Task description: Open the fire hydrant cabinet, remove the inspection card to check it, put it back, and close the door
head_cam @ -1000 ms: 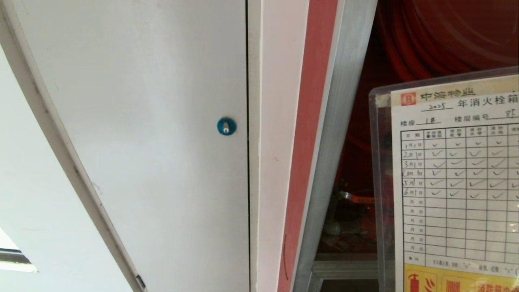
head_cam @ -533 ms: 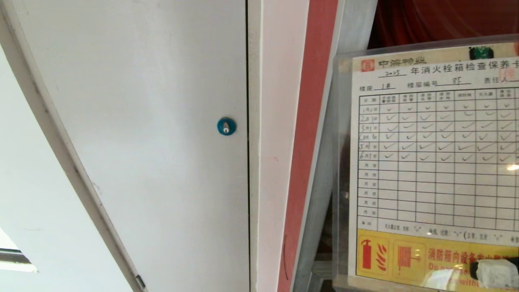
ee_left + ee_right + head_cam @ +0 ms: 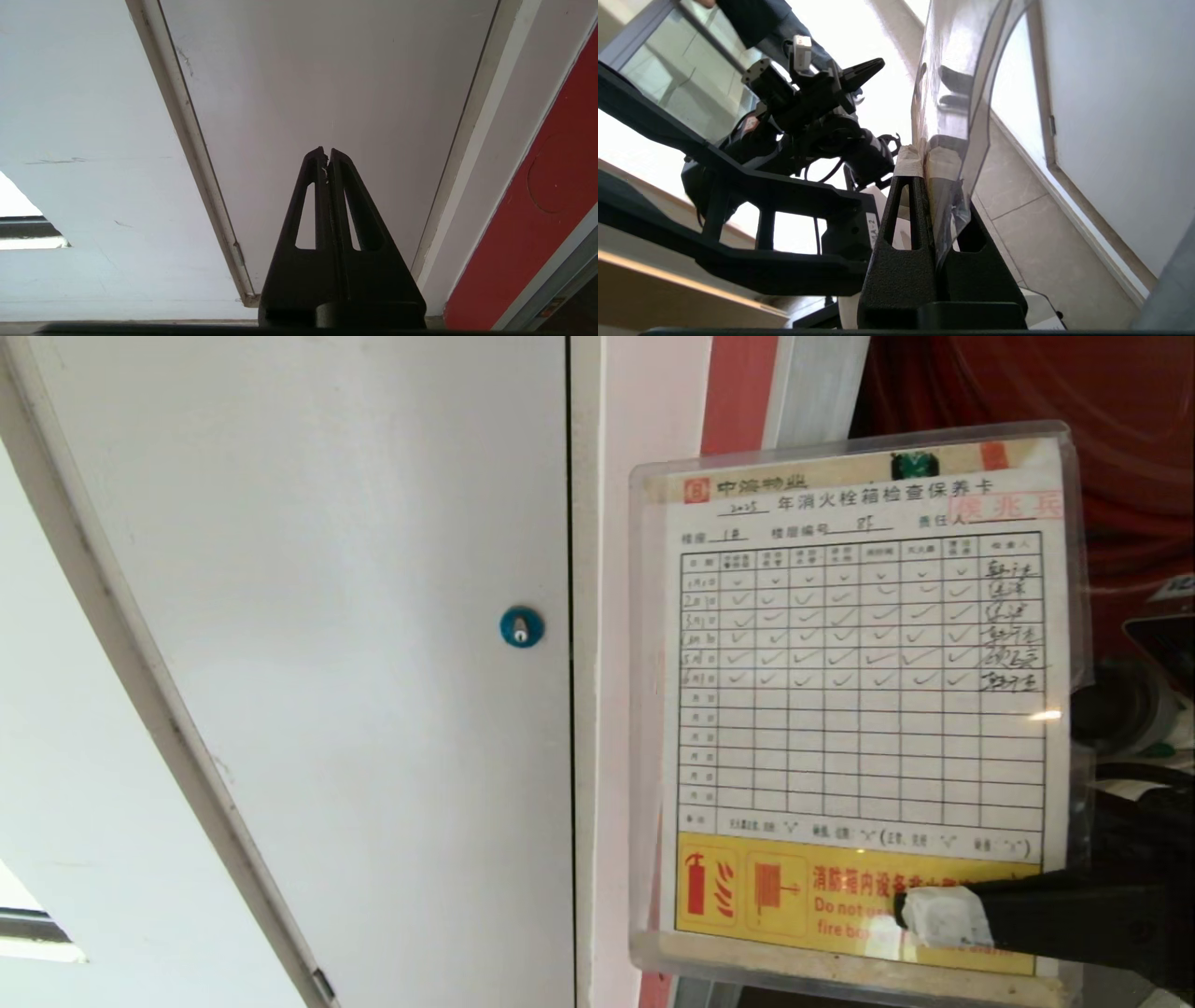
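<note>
The inspection card (image 3: 859,709), a white printed table with a yellow strip at its foot, sits in a clear plastic sleeve and stands upright, facing the head camera. My right gripper (image 3: 934,917) comes in from the right and is shut on the sleeve's lower right corner with its white-taped fingertips. In the right wrist view the sleeve (image 3: 948,93) shows edge-on, pinched in the right gripper (image 3: 924,161). Behind the card are the fire hydrant cabinet's red interior (image 3: 980,383) and silver frame (image 3: 808,392). The white door is in view. My left gripper (image 3: 327,154) is shut and empty, pointing at a white panel.
A plain white door (image 3: 327,616) with a blue round lock (image 3: 521,626) fills the left of the head view. A red strip (image 3: 738,392) runs beside the cabinet frame. The right wrist view shows the robot's own black body (image 3: 784,116) and a tiled floor (image 3: 1017,224).
The card has moved left and up until nearly all of it shows in the head view, and the right gripper holding its corner has come into view. The left arm has not moved.
</note>
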Controlling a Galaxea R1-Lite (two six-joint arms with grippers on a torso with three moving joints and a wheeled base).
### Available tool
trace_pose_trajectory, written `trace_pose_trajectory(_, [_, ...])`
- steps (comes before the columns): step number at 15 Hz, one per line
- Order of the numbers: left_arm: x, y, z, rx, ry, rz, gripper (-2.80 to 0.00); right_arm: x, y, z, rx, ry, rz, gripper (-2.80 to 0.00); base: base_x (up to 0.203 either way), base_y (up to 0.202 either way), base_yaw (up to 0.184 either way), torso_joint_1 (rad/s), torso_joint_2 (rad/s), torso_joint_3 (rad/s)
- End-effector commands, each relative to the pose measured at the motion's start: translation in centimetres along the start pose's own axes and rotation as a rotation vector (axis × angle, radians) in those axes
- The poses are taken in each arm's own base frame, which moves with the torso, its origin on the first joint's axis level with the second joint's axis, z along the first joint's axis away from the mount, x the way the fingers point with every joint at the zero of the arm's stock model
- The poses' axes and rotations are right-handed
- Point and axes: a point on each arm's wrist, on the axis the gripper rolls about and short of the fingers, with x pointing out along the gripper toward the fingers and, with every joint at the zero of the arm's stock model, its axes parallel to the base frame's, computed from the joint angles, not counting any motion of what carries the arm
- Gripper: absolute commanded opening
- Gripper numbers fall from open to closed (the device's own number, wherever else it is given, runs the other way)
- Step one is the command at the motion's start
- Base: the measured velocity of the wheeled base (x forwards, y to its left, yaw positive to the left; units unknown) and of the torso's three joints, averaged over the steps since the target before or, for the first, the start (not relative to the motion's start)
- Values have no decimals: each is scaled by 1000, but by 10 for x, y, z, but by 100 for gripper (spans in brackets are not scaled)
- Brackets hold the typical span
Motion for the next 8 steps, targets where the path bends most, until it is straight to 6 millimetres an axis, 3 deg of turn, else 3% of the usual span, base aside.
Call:
trace_pose_trajectory(1, [0, 0, -2, 0, 5, 0, -280, 18, -13, -1, 19, 36, 23, -280, 0, 0, 0, 0, 0, 0])
trace_pose_trajectory(4, [0, 0, -2, 0, 4, 0, -280, 41, -28, 1, -12, 37, 60, -280, 0, 0, 0, 0, 0, 0])
trace_pose_trajectory(8, [0, 0, -2, 0, 5, 0, -280, 50, -23, 2, -98, 37, 114, -280, 0, 0, 0, 0, 0, 0])
